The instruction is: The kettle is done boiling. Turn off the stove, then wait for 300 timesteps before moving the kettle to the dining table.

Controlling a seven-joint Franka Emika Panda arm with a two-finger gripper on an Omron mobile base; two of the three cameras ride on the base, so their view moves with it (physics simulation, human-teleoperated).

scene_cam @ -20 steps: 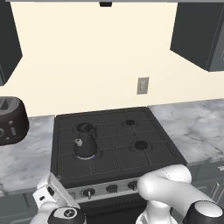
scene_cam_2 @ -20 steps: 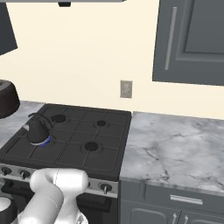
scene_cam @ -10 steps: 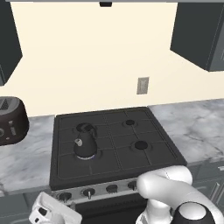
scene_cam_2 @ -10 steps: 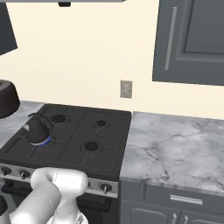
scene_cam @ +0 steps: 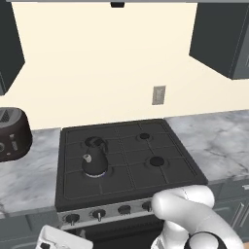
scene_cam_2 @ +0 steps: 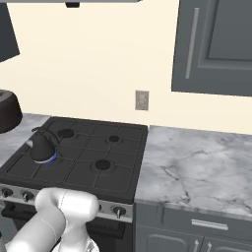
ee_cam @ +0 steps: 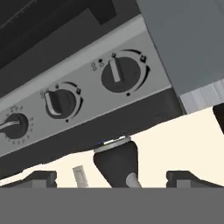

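Note:
The black kettle (scene_cam: 95,158) (scene_cam_2: 42,146) stands on the front left burner of the stove (scene_cam: 146,168) (scene_cam_2: 118,165), with a blue flame under it. My gripper (scene_cam: 58,239) hangs low in front of the stove's left end, below its silver knob strip. The hand view is rolled over. There the open gripper (ee_cam: 116,179) points up at the strip, and its dark fingertips (ee_cam: 40,177) stand wide apart with nothing between them. Three black knobs (ee_cam: 122,72) show on the strip, and the kettle (ee_cam: 114,159) peeks over the stove's edge. The dining table is out of view.
A dark brown toaster (scene_cam: 12,133) (scene_cam_2: 7,110) sits on the counter left of the stove. A marble worktop (scene_cam: 219,141) (scene_cam_2: 197,167) runs to the right over grey cabinets. Dark wall cabinets (scene_cam: 221,34) (scene_cam_2: 216,44) hang above, and an outlet (scene_cam: 159,95) is on the wall.
The hand has sunk lower in front of the stove's left end. Kettle and stove have not moved.

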